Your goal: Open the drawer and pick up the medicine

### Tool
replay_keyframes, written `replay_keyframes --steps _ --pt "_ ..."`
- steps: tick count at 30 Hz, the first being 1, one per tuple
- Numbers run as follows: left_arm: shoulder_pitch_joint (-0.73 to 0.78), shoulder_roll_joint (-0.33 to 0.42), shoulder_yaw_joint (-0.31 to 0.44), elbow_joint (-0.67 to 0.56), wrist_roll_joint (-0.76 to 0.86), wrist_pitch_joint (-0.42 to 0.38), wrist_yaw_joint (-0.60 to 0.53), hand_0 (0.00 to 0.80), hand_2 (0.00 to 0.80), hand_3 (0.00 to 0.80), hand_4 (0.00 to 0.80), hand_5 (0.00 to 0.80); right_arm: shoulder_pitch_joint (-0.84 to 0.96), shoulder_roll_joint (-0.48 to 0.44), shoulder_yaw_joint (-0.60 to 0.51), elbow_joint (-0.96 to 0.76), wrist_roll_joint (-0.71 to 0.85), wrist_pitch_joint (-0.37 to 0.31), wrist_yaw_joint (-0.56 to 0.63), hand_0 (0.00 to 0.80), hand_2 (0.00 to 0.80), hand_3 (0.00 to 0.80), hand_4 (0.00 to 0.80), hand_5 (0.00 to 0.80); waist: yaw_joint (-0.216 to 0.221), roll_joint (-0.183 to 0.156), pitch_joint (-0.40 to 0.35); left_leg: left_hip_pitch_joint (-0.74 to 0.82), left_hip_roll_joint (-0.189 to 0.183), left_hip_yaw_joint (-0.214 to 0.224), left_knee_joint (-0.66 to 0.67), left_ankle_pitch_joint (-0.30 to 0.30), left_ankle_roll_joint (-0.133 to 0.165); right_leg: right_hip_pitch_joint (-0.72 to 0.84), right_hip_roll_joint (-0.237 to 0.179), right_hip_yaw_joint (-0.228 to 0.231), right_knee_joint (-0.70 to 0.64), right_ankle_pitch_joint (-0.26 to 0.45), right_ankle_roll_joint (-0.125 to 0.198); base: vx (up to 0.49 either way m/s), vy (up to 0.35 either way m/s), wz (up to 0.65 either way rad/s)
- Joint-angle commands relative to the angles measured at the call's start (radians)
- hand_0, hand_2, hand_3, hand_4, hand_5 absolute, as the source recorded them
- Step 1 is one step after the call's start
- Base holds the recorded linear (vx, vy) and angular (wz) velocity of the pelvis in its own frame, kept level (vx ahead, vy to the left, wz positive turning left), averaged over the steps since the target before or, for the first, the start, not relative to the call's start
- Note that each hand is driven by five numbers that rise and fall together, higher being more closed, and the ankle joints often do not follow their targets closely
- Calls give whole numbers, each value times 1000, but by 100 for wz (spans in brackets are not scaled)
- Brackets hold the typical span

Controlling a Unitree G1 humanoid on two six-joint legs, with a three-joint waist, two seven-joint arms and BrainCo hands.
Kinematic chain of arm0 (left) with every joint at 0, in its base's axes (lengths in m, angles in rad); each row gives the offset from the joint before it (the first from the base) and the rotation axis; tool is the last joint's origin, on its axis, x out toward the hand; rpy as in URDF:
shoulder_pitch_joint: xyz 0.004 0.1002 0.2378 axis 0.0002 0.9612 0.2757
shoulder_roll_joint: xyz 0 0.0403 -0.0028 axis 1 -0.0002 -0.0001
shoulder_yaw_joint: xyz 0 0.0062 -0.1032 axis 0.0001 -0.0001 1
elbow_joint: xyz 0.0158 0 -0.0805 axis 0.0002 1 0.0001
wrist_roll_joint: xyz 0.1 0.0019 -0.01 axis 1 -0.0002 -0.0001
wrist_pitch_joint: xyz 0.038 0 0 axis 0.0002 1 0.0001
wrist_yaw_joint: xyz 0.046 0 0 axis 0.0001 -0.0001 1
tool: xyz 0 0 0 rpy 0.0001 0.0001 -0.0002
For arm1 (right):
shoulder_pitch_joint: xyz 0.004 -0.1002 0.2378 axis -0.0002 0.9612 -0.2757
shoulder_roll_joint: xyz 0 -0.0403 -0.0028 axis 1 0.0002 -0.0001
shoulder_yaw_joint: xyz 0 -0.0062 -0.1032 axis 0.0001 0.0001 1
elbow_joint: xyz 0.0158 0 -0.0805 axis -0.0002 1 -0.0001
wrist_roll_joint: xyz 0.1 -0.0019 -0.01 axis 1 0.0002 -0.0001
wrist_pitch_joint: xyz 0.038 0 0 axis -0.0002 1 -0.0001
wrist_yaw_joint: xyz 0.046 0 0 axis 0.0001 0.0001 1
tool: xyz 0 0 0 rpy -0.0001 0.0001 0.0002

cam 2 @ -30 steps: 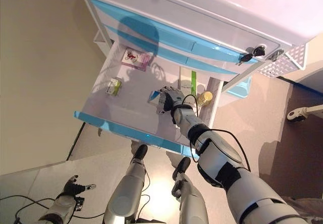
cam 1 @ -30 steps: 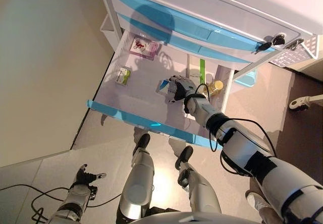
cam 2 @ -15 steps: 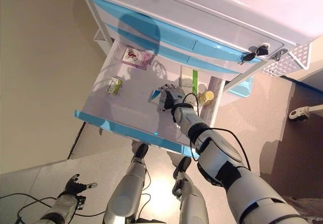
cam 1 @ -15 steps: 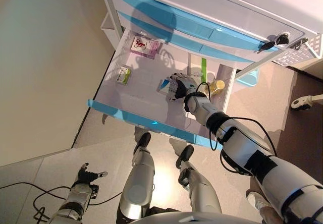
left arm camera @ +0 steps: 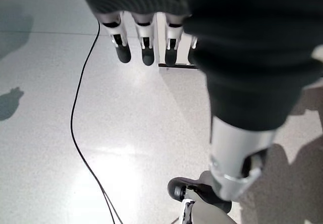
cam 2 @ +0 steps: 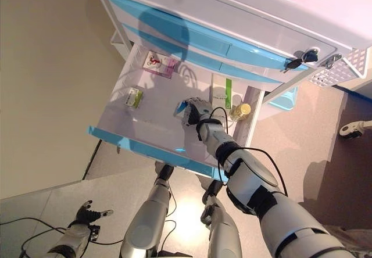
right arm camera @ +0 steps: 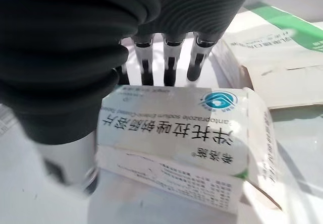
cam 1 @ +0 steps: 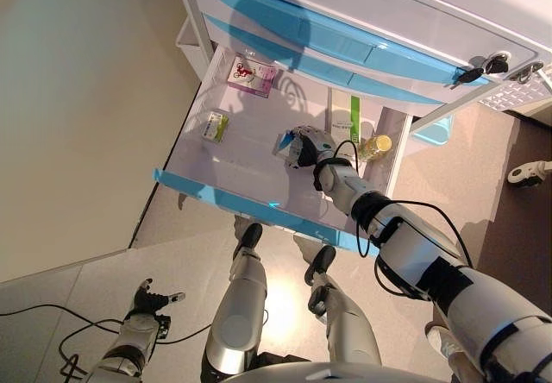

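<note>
The drawer (cam 1: 250,206) of the white cabinet stands pulled out, with a blue front edge. My right hand (cam 1: 304,148) is inside it, fingers curled round a white medicine box with a blue corner (cam 1: 281,144). In the right wrist view the box (right arm camera: 181,143) lies against the palm, with the fingertips (right arm camera: 171,62) past its far edge. My left hand (cam 1: 147,301) hangs low near the floor, with fingers (left arm camera: 144,47) straight and empty.
The drawer also holds a pink box (cam 1: 252,75) at the back left, a small green box (cam 1: 214,127), a long white-green box (cam 1: 348,117) and a yellow-capped bottle (cam 1: 376,147). Keys (cam 1: 483,68) hang in the cabinet lock. A white basket (cam 1: 517,94) hangs on the cabinet's right side.
The whole view has shifted slightly. My right hand's fingers have curled tighter on the medicine box at the same spot in the drawer. The left hand has not moved.
</note>
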Motion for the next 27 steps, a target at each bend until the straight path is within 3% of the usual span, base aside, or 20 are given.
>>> replay_keyframes --steps 1,27 --pt "17 9 -29 20 -17 -8 26 0 0 0 0 0 -60 14 -32 27 -43 -7 -7 800 800 800 800 800 1 22 15 -20 -86 -21 -93 95 75 13 -15 10 108 -79 63 0 0 0" --pt "25 2 -15 28 -15 -7 21 0 0 0 0 0 -28 3 -49 -1 -17 -14 -12 800 800 800 800 800 -16 26 3 -7 -84 -10 -94 91 77 14 -20 25 115 -74 65 0 0 0"
